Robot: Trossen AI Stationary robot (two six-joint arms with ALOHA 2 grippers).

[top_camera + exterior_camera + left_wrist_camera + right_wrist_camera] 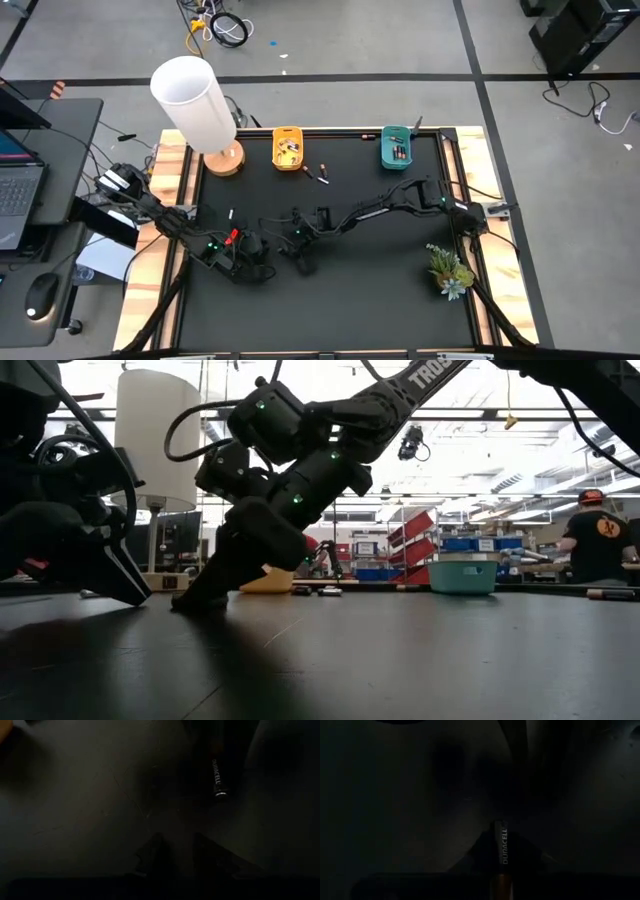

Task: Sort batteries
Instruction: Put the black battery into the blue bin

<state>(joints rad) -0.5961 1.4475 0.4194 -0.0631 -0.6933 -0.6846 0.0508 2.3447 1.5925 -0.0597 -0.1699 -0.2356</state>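
The right tool (502, 857) had closed on a Duracell battery (504, 847) near the surface (380, 290) centre; the left tool's (262, 272) opening could not be told, at 8 o'clock

Both arms crowded mat centre: left gripper (262, 270) low beside right gripper (303, 264), little gap between. Lamp (200, 110) blocked the far-left corner. Plant (449, 270) stood near right. Open mat lay before yellow bin (288, 148) and teal bin (396, 147).
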